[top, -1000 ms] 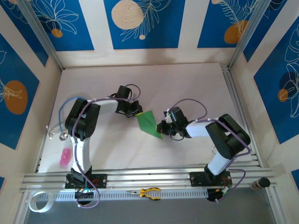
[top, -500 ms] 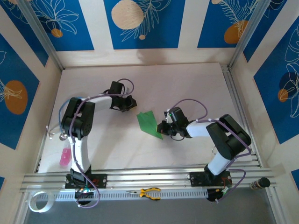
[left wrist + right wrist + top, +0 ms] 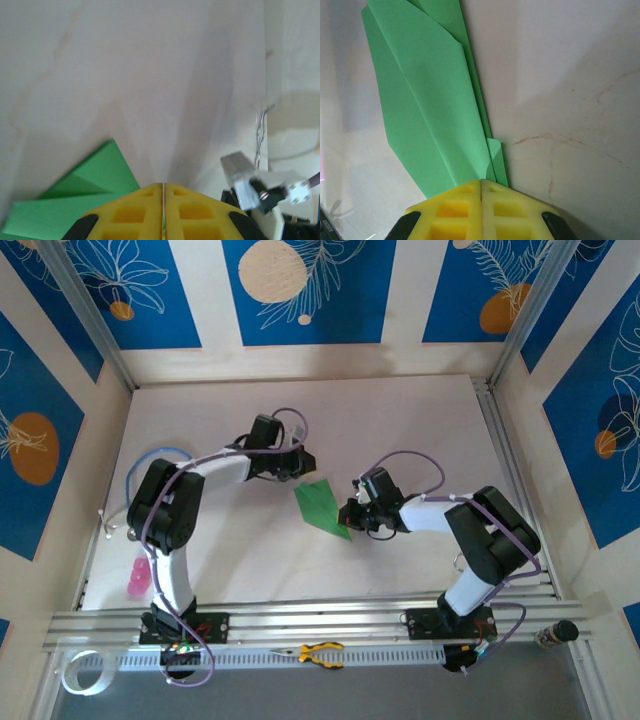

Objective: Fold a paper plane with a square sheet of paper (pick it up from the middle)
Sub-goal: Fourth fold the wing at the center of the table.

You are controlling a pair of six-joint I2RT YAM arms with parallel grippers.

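Note:
The square sheet of paper [image 3: 320, 504] lies on the table as a bright green, partly folded wedge; it has not taken the slim dart shape of a paper plane. My left gripper [image 3: 303, 463] is slightly open just beyond its far corner. In the left wrist view the paper [image 3: 85, 190] runs under the left gripper [image 3: 163, 186] from the lower left. My right gripper [image 3: 350, 516] is shut at the paper's near right end. In the right wrist view the paper [image 3: 430, 100] lies flat, narrowing to the right gripper [image 3: 481, 182], whose tips rest on it.
A pink object [image 3: 138, 577] lies at the left edge, with a blue cable [image 3: 150, 454] behind it. Yellow-handled pliers [image 3: 320, 652] and a tape roll [image 3: 80, 672] sit beyond the aluminium rails [image 3: 300, 622] at the near edge. Walls enclose the table.
My left gripper swung away to the left, then came back right to the paper's far corner. The right gripper and the paper stayed where they were.

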